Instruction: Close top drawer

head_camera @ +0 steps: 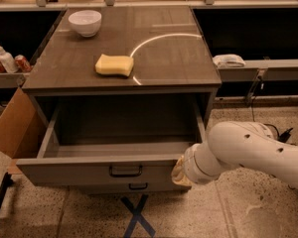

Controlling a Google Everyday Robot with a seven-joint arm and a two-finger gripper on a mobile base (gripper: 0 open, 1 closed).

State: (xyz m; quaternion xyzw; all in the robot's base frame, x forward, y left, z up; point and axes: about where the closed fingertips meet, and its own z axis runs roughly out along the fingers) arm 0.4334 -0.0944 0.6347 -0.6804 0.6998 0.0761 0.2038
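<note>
The top drawer [97, 171] is pulled well out from under the bench [179, 58]. The hand [180, 170] is at the drawer front's right end, apparently touching; can't tell its state. Risk: you push off-centre, right of the handle [125, 171], so the drawer could rack and jam.

High frontal view, end effector [180, 170] lower right.

Top drawer [69, 172] sticks out in front of cabinet. Gripper [180, 171] at drawer front's R end. On cabinet top [169, 58]: bowl [85, 22] back-L, sponge [114, 65] mid. Cardboard box [12, 128] L of drawer.
</note>
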